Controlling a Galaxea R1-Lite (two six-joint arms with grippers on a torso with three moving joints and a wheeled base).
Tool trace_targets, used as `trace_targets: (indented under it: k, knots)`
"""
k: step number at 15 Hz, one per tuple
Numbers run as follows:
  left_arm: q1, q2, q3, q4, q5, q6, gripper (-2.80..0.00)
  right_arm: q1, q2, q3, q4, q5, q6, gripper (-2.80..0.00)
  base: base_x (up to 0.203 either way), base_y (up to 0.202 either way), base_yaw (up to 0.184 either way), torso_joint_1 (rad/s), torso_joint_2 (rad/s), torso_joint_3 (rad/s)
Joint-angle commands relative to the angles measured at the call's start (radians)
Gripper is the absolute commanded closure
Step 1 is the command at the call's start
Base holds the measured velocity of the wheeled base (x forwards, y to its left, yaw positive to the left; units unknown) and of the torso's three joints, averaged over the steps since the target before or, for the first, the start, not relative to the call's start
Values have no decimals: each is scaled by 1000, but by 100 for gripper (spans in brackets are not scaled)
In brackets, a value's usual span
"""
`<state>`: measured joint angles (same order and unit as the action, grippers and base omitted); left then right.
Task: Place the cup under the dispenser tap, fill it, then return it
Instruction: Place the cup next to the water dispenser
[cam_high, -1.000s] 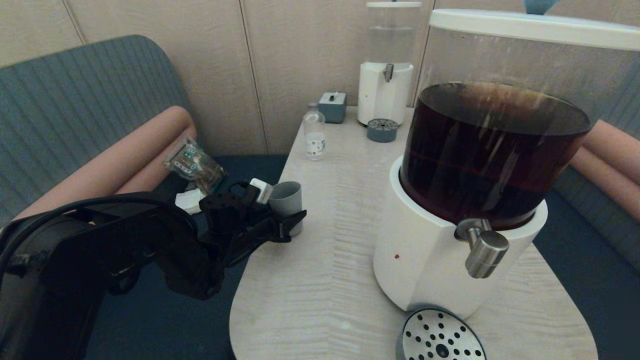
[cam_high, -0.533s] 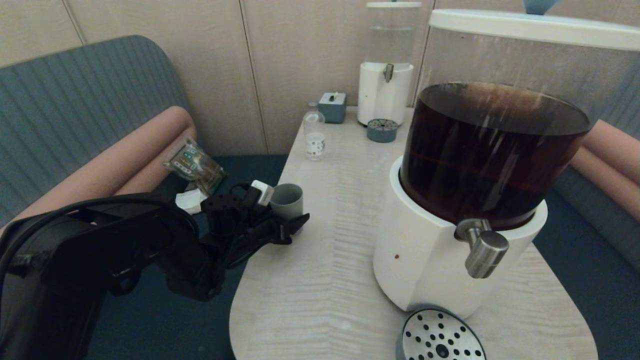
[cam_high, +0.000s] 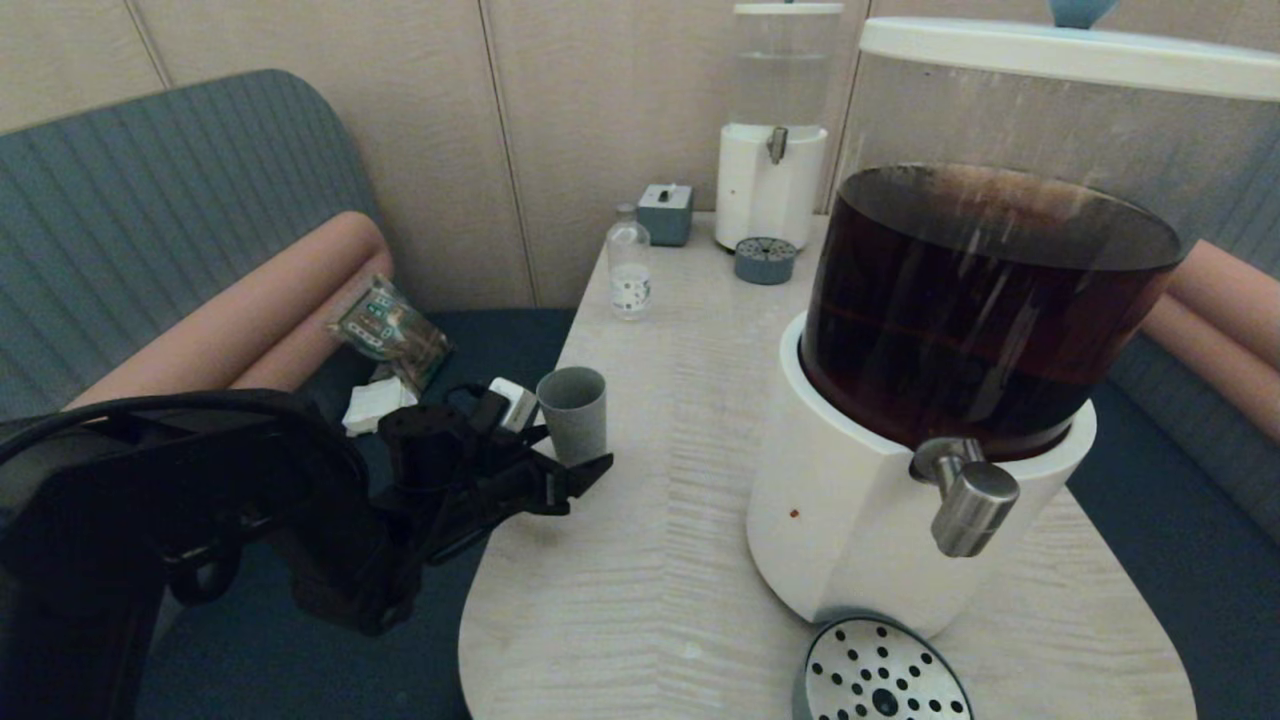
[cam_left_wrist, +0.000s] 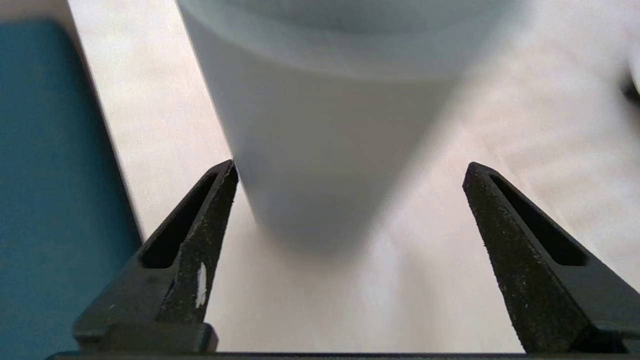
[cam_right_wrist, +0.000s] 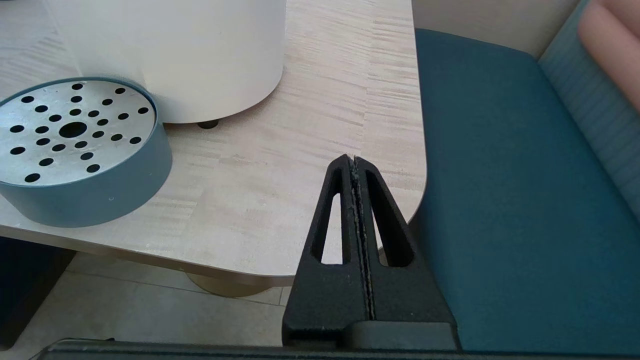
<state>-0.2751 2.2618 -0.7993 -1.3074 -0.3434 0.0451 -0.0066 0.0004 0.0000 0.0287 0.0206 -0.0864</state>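
The grey-green cup (cam_high: 572, 412) stands upright near the left edge of the table (cam_high: 680, 400), with nothing gripping it. My left gripper (cam_high: 572, 458) is open just short of the cup, on its near-left side. In the left wrist view the cup (cam_left_wrist: 320, 125) sits just beyond the open gripper (cam_left_wrist: 350, 167), close to one fingertip (cam_left_wrist: 227, 172). The steel dispenser tap (cam_high: 968, 500) juts from the large white dispenser (cam_high: 850, 520) of dark liquid, above a perforated drip tray (cam_high: 880, 680). My right gripper (cam_right_wrist: 354, 161) is shut on nothing, parked by the table's front right corner.
At the back of the table are a small clear bottle (cam_high: 629, 265), a grey box (cam_high: 665, 213), a small clear-liquid dispenser (cam_high: 770, 150) and its small drip tray (cam_high: 765, 260). A snack packet (cam_high: 390, 330) lies on the bench to the left. Teal bench seat (cam_right_wrist: 525, 200) borders the right.
My left gripper has drawn back from around the cup, toward me and slightly lower. The cup stays standing in the same spot. The right arm has not moved.
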Motion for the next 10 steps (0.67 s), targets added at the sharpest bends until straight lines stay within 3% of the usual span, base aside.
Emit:
trace_targets:
  k: [1, 10]
  knots:
    - [1, -101, 118, -8, -3, 6, -280, -1, -2, 2, 0, 1, -1, 0, 0, 0, 0, 0, 0, 0]
    - [3, -522, 442, -9, 3, 9, -280, 0, -2, 2, 0, 1, -1, 0, 0, 0, 0, 0, 0, 0]
